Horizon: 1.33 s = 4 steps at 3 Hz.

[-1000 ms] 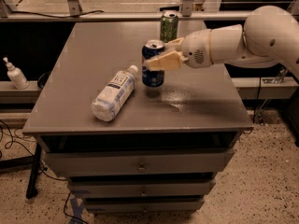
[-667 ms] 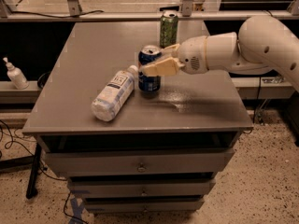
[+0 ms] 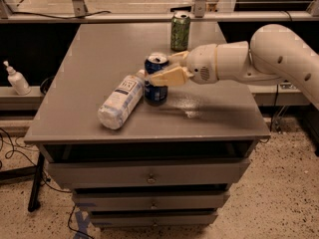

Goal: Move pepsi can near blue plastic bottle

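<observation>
Pepsi can (image 3: 155,92), small, dark blue, silver-topped, stands on the grey table (image 3: 99,49) just beside the capped end of the lying clear pale-blue plastic bottle (image 3: 119,99). The cream two-finger gripper (image 3: 160,68) is opening around it from the right; a green can (image 3: 180,31) stands beyond.

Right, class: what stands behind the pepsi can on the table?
A green can stands upright behind the pepsi can, apart from it, near the far edge of the table. The gripper is opening around the pepsi can, hiding the surface just behind it.
</observation>
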Motion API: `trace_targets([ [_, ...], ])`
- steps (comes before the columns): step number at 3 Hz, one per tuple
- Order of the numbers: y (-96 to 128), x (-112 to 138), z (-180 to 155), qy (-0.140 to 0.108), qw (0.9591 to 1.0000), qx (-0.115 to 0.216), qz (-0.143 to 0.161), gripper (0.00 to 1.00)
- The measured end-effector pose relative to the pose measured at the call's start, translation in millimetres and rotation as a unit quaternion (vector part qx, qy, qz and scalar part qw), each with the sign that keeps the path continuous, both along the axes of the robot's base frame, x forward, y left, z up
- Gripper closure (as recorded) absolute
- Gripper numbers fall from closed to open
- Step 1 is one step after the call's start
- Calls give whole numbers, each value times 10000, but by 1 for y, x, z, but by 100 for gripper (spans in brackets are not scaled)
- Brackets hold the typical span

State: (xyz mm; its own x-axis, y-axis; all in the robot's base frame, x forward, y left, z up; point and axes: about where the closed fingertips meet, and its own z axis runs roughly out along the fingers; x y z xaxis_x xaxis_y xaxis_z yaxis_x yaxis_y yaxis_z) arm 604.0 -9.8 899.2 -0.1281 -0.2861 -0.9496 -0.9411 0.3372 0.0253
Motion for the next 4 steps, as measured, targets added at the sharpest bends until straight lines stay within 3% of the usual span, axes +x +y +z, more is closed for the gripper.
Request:
trace_targets([
  [2,0,-3,4,-221,9996,88,132,12],
  [3,-1,-4,6,-240,9995,92,164,0],
  [4,-5,-4,7,-222,9996,45,169,0],
])
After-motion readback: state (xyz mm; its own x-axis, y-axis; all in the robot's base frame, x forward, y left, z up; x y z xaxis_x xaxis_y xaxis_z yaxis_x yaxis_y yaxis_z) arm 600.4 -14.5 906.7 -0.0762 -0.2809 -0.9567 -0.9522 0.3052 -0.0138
